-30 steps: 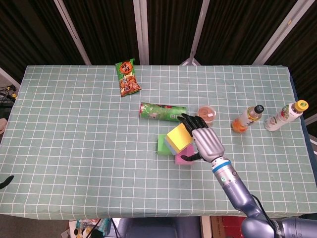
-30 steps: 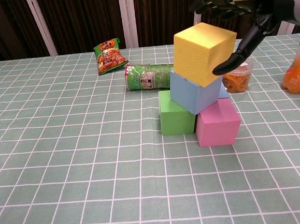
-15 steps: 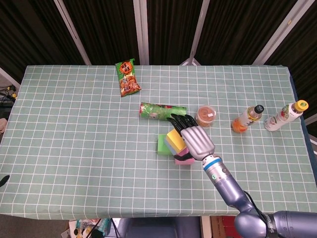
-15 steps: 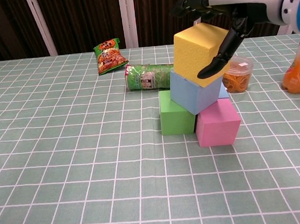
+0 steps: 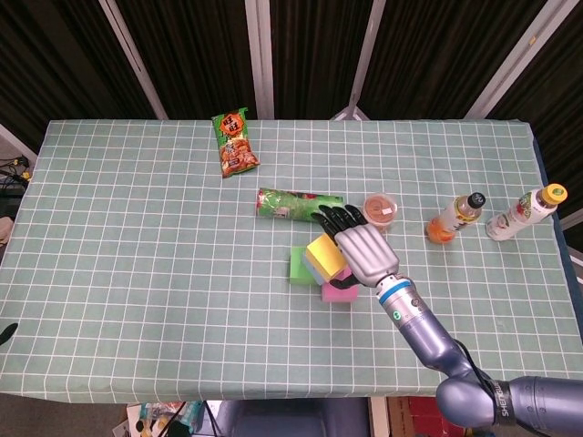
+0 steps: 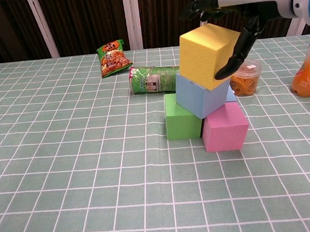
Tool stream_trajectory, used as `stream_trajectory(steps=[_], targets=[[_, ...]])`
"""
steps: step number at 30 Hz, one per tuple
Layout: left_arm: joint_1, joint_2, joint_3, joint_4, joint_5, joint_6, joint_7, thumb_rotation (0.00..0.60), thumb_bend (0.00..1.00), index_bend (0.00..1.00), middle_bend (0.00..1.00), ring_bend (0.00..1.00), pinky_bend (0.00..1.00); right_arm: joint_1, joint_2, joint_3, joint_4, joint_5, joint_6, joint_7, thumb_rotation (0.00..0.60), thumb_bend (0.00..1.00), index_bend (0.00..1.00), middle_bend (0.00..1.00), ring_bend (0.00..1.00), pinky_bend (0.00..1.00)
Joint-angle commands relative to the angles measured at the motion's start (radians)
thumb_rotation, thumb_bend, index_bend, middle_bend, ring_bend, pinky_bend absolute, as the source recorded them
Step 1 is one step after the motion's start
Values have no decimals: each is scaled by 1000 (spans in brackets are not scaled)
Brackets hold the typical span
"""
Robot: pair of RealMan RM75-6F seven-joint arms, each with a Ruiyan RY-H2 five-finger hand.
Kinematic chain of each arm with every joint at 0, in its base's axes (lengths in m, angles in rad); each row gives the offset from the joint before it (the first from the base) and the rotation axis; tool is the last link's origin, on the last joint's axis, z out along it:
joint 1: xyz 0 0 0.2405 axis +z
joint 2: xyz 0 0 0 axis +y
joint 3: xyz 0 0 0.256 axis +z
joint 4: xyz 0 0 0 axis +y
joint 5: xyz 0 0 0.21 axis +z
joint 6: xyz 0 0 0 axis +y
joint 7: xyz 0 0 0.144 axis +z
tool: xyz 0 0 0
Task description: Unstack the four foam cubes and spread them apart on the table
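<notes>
Five foam cubes stand stacked mid-table. The green cube (image 6: 182, 118) and pink cube (image 6: 224, 126) are on the cloth, a blue cube (image 6: 199, 96) sits tilted on them, and the yellow cube (image 6: 209, 55) is on top; a second blue cube is behind. My right hand (image 6: 248, 1) arches over the yellow cube (image 5: 323, 255). Its fingers (image 6: 200, 6) are spread above the far top edge and its thumb (image 6: 238, 47) hangs down along the right face. The right hand (image 5: 364, 253) hides part of the stack from above. Only a dark tip of my left hand (image 5: 5, 331) shows at the left edge.
A green tube of snacks (image 5: 296, 205) lies just behind the stack, with a small tub (image 5: 380, 210) to its right. Two bottles (image 5: 454, 220) (image 5: 524, 211) stand at the far right. A snack bag (image 5: 235, 144) is at the back.
My right hand came in from the right over the yellow cube, and its thumb now lies closer along the right face. The cubes have not moved.
</notes>
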Motion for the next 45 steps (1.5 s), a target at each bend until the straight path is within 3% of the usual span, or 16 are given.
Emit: stream_trajectory(steps=[1, 18, 24, 34, 38, 45], targets=[[0, 0, 0, 0, 1, 0, 0, 600, 144, 158, 0, 0, 0, -3, -4, -2, 4, -26, 7, 22, 600, 40, 87, 70, 110, 0], [10, 8, -3, 1, -4, 11, -15, 600, 144, 168, 0, 0, 0, 27, -56, -29, 56, -82, 11, 28, 600, 40, 235, 144, 115, 0], [15, 9, -1, -2, -1, 18, -13, 600, 144, 178, 0, 0, 0, 33, -57, -31, 65, -94, 24, 17, 600, 129, 285, 235, 233, 0], [20, 11, 2, -5, 3, 22, -11, 600, 144, 198, 0, 0, 0, 26, -34, -46, 68, -99, 14, 35, 600, 130, 287, 236, 240, 0], [20, 10, 3, -6, 6, 22, -7, 600, 144, 202, 0, 0, 0, 25, -29, -51, 78, -107, 4, 48, 600, 137, 287, 236, 297, 0], [22, 10, 3, -7, 8, 25, -4, 600, 144, 206, 0, 0, 0, 23, -30, -64, 111, -159, -5, 63, 600, 213, 333, 312, 507, 44]])
